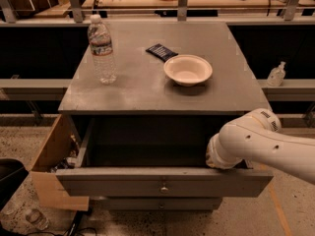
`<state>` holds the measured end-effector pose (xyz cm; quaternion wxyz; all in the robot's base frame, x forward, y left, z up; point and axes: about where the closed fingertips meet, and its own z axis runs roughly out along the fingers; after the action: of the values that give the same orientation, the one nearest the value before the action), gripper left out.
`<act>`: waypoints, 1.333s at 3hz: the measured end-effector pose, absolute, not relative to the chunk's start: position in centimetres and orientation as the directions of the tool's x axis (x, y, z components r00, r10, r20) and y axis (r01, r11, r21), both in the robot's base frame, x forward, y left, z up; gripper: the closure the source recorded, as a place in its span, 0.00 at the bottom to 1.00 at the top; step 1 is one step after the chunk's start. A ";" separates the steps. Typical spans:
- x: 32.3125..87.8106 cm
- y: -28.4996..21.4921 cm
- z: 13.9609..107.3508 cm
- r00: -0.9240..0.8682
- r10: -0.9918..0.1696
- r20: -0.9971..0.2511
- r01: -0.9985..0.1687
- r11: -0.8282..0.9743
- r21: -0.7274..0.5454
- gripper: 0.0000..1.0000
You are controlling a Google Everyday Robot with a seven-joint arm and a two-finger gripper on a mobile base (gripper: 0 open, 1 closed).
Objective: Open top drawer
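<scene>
Top drawer: grey, with a small brass knob at the centre of its front. It is drawn well out beneath the counter, its box open and dark.

Tool: at the drawer's right end, just behind the front panel, hidden by the white arm. Whether it is wide or narrow cannot be told.

Step, by judgement: the pull is still under way. The next move calls for pulling the drawer further out.

Farther off, on the counter: bottle, bowl.

Cabinet top: one bottle, one bowl, one dark packet. Two drawer knobs. One pincer at top drawer's right end.
</scene>
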<state>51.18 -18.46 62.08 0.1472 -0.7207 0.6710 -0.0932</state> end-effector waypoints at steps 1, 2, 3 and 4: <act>51.3 -18.5 62.2 0.082 -0.995 -0.063 -0.940 -0.056 -0.337 1.00; 47.3 -18.0 61.8 0.078 -0.996 -0.034 -0.964 -0.067 -0.257 1.00; 44.6 -17.9 61.8 0.071 -0.997 -0.014 -0.976 -0.067 -0.207 1.00; 41.1 -18.1 62.3 0.052 -0.999 0.007 -0.986 -0.053 -0.156 1.00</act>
<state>41.10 -18.12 62.26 0.0543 -0.7234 0.6860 -0.0565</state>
